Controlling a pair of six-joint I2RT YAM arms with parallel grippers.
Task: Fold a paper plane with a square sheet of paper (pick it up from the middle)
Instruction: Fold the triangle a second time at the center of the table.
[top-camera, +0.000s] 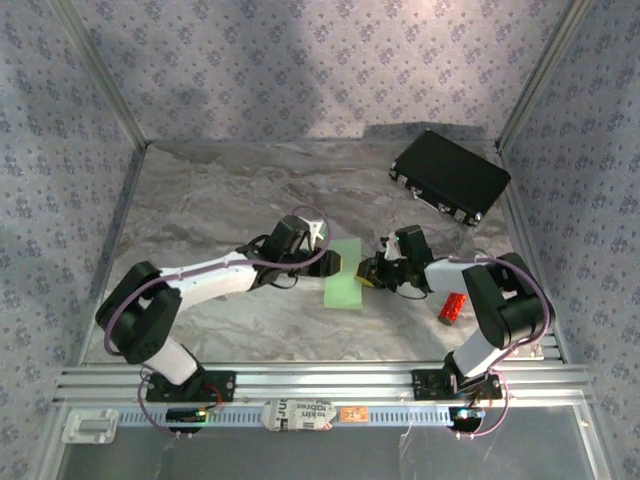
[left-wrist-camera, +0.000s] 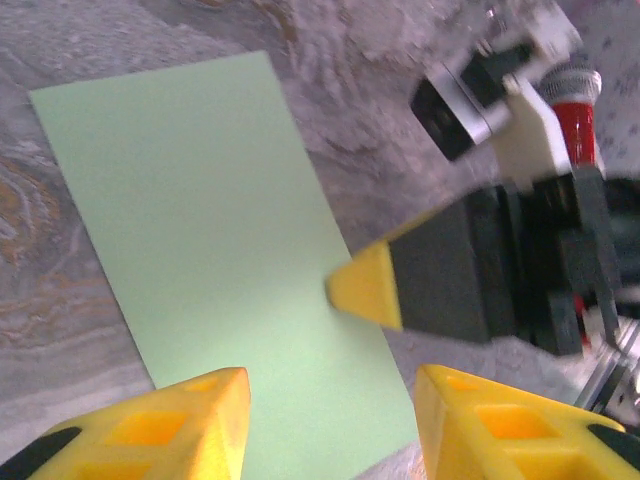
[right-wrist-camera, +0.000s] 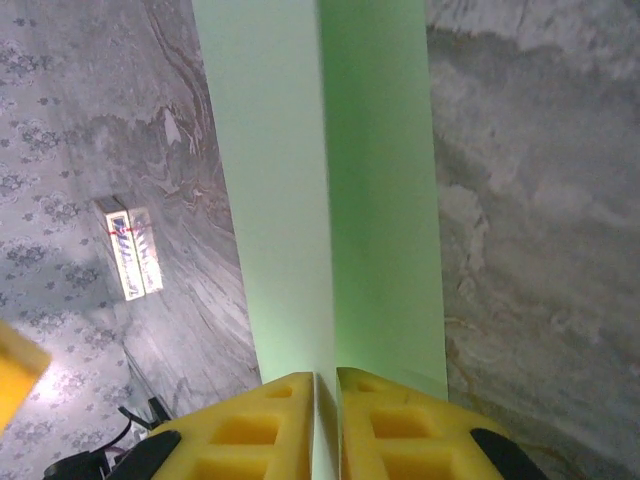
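Square sheet of paper (top-camera: 343, 272) lies mid-table as a narrow rectangle. Looks like one centre fold is made, with nose and wing folds left. Right gripper (right-wrist-camera: 326, 385) pinches its right edge; left gripper (left-wrist-camera: 330, 390) hovers above it, jaws apart. Marbled grey table (top-camera: 220, 200), patterned walls (top-camera: 300, 60), black case (top-camera: 450, 177) at far right.

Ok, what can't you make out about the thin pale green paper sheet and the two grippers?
Top view: thin pale green paper sheet too small to show creases; left gripper and right gripper overlap its edges.
Right wrist view: sheet's far end cut off by the top edge; near edge hidden between the fingers.
Left wrist view: small red cylinder blurred.
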